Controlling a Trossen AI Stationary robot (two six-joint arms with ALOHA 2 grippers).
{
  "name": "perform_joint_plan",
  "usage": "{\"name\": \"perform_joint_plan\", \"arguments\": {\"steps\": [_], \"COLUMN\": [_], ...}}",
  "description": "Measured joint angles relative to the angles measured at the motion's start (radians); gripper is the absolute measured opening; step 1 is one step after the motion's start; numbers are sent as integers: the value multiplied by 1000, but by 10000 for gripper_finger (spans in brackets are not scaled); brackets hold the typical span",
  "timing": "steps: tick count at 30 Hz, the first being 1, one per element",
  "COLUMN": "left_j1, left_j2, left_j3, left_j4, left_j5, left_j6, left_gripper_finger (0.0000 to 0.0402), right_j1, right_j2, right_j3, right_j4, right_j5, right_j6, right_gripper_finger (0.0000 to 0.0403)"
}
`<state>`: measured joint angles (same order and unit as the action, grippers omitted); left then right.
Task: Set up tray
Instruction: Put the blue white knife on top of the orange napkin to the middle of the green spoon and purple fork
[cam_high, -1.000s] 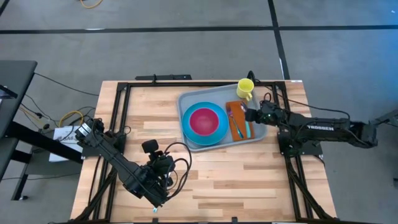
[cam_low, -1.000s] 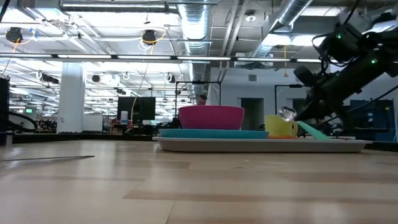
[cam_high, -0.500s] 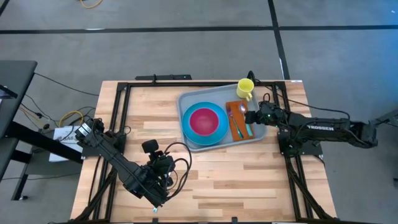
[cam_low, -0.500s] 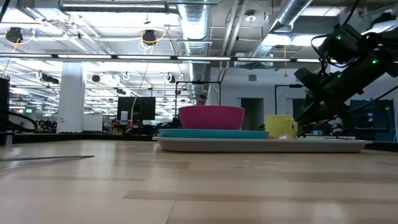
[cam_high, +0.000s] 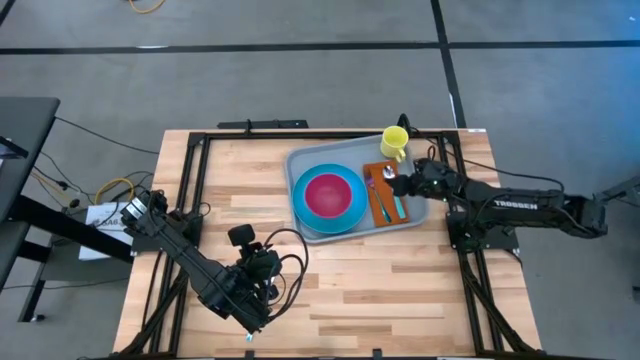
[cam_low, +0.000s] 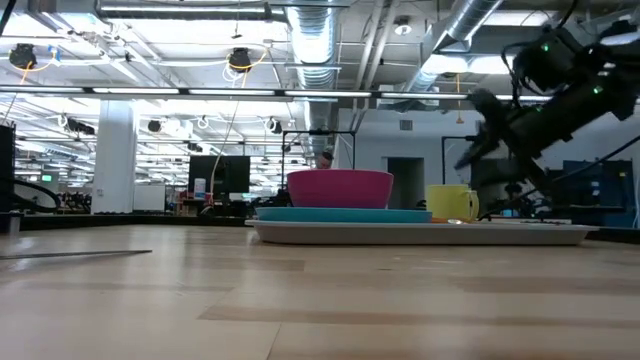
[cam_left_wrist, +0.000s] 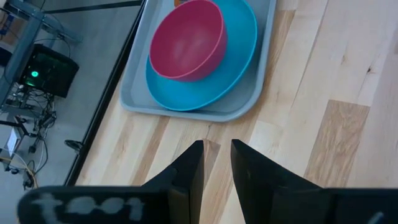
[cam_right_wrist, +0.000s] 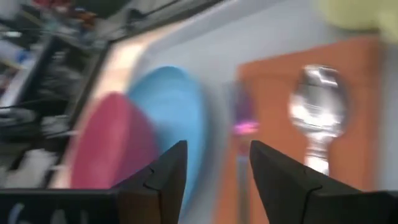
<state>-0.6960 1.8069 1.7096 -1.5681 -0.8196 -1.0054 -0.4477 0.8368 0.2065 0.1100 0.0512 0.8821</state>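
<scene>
Pale wood planking forms the table (cam_high: 350, 270), which sits in a black frame on a grey floor; the low view looks past it into a large hall with exposed ducts and ceiling strip lights.

Item one: the tray (cam_high: 311, 161) lies on the far right part of the table, flat, its long side running left to right. On its left half rests a blue plate (cam_high: 304, 211) carrying a pink bowl (cam_high: 328, 194). On its right half lies an orange napkin (cam_high: 378, 205) with a spoon (cam_right_wrist: 318, 118) and a purple utensil (cam_right_wrist: 243, 124) on it. A yellow mug (cam_high: 394, 143) stands at the tray's far right corner.

Item two: the right gripper (cam_high: 403, 185) is over the right end of the tray, above the napkin and clear of the tray floor in the low view. Its fingers (cam_right_wrist: 163, 180) stand apart, released, with nothing between them.

Item three: the left gripper (cam_left_wrist: 216, 163) waits over bare wood at the near left, well apart from the tray, its fingers nearly together with a narrow gap and nothing held.
</scene>
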Motion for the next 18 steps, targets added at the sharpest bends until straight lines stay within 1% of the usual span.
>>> {"name": "perform_joint_plan", "arguments": {"steps": [5,8,12,16,18], "left_j1": [0,0,-4,-5,-5], "left_j2": [0,0,14,13,12], "left_j3": [0,0,-10,-80,-119], "left_j4": [-1,0,4,98,153], "left_j5": [11,70,122,236,296], "left_j6": [-24,-39,-84,-117,-160], "left_gripper_finger": [70,70,70,70,70], "right_j1": [21,72,162,230,253], "right_j2": [0,0,0,0,0], "right_j3": [73,103,119,120,120], "right_j4": [5,4,3,3,2], "right_j5": [-148,-207,-209,-209,-209], "right_j6": [0,0,0,0,-1], "right_gripper_finger": [180,180,180,182,182]}}
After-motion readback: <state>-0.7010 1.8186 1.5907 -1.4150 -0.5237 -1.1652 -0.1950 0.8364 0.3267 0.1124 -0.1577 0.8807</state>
